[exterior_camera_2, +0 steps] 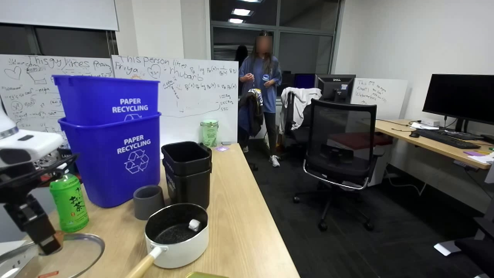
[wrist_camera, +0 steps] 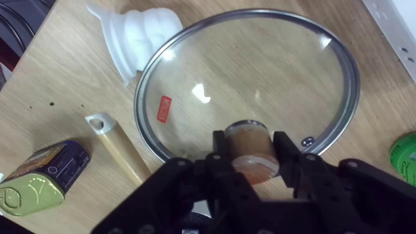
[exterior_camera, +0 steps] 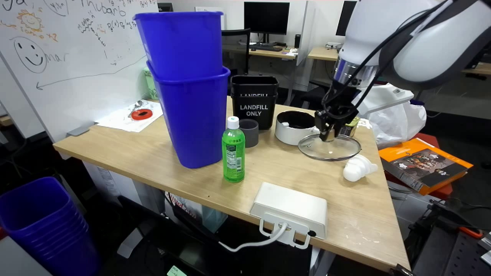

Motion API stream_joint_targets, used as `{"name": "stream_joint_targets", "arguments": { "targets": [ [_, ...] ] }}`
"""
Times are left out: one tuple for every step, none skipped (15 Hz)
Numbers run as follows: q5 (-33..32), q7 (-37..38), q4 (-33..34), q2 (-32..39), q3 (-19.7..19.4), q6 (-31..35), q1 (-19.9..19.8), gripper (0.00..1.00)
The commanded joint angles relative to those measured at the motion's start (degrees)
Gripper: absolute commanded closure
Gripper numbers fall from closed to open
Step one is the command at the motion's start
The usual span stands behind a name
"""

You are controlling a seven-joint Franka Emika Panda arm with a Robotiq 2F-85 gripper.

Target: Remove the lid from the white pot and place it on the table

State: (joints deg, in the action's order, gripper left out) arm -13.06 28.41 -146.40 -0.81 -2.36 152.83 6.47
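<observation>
I have the gripper [exterior_camera: 328, 134] on the lid [exterior_camera: 333, 151]: it grips the brown knob [wrist_camera: 250, 146], one finger at each side and only the knob's width between them. The lid is off the white pot [exterior_camera: 289, 134], over the table [exterior_camera: 274, 165]; its rim does not touch the wood.

I take the lid as centre of the clock in an exterior view. The table edge at 3 o'clock is the closest, so in this direction the room is small. Toward 6 o'clock there is bare wood up to the front edge, and toward 9 o'clock also, until the green bottle [exterior_camera: 233, 157]. At 4 o'clock a white ridged object [exterior_camera: 356, 168] is just beside the lid, at 10 o'clock comes the pot, and at 7 o'clock a white box [exterior_camera: 289, 205] sits on the front edge.

The lid looks nearly level, knob side up; it is round, equally wide in all directions. In the wrist view its small metal eyelet [wrist_camera: 307, 141] points between 4 and 5 o'clock, and its red label [wrist_camera: 164, 109] between 8 and 9. The pot's handle [wrist_camera: 124, 152] has its long axis from 5 to 11 o'clock, with the holed end toward 11.
</observation>
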Motion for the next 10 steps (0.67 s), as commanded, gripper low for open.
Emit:
{"name": "stream_joint_targets", "arguments": {
  "targets": [
    [0.72,-0.07,-2.05,1.79,1.89,5.81,-1.81,0.85],
    [1.21,-0.17,-2.41,2.93,2.06,7.74,-1.61,0.85],
    [1.56,-0.14,-2.61,4.14,2.15,9.59,-1.35,0.85],
    [2.26,-0.22,-2.54,5.73,2.31,11.55,-0.97,0.85],
    [2.96,-0.38,-2.46,7.21,2.4,13.36,-0.58,0.85],
    [3.83,-0.58,-2.0,9.05,2.47,15.13,-0.11,0.85],
    [4.78,-0.87,-1.63,10.72,2.49,16.92,0.4,0.85],
    [5.91,-1.15,-1.09,12.45,2.41,18.69,0.97,0.85],
    [7.37,-1.91,-0.72,13.81,2.44,20.25,1.45,0.85],
    [9.19,-3.1,-0.27,15.05,2.81,21.53,1.65,0.85]
  ]
}}
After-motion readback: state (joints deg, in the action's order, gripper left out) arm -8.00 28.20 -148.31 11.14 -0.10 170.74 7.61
